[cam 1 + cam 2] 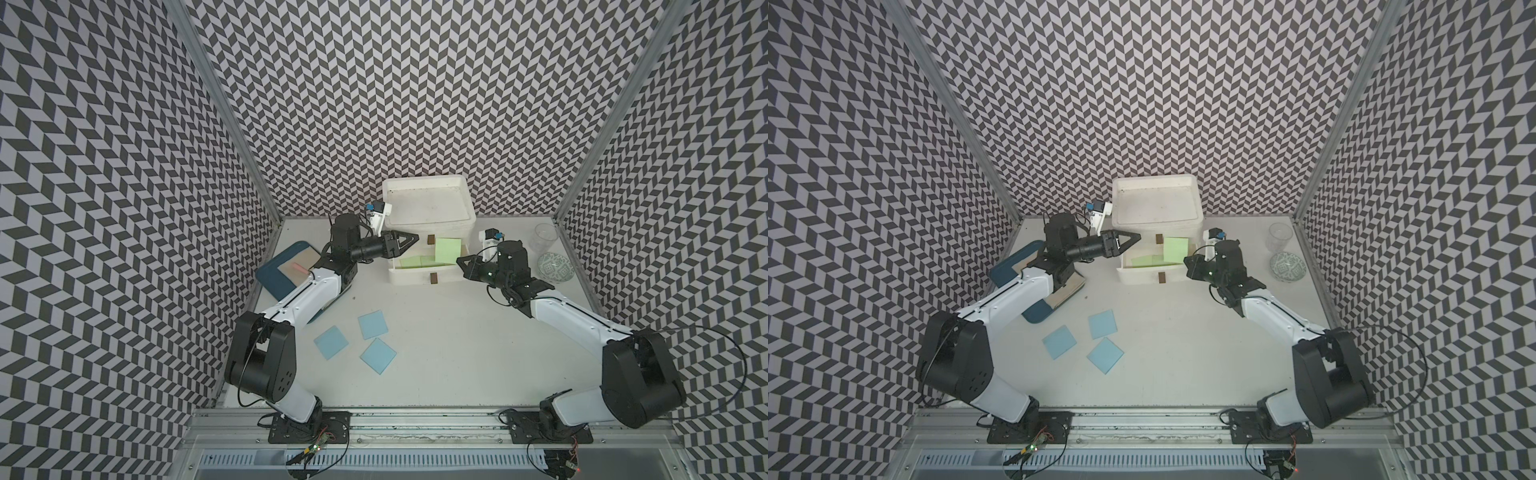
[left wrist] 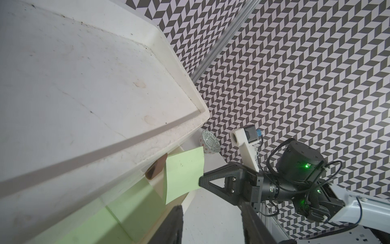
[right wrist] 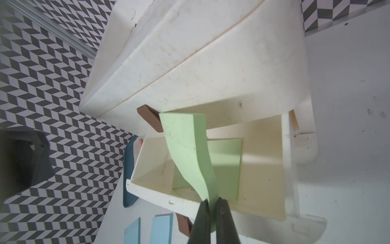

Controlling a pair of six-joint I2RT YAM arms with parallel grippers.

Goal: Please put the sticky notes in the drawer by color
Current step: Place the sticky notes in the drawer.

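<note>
The white drawer (image 1: 428, 183) stands at the back with its middle drawer (image 3: 152, 190) pulled out. Green sticky notes (image 1: 415, 262) lie inside it. My right gripper (image 3: 212, 202) is shut on one edge of another green sticky note (image 3: 187, 147), which curls up above the pulled-out drawer in both top views (image 1: 448, 250) (image 1: 1175, 249). My left gripper (image 2: 211, 228) is open and empty, beside the box's left front corner (image 1: 413, 239). Three pale blue sticky notes (image 1: 331, 341) (image 1: 372, 324) (image 1: 378, 355) lie flat on the table in front.
A dark blue tray (image 1: 274, 270) with a beige sheet (image 1: 297, 266) lies under my left arm. A clear glass (image 1: 544, 237) and a patterned dish (image 1: 556, 268) stand at the back right, behind my right arm. Brown handles (image 1: 433, 277) stick out of the drawer fronts.
</note>
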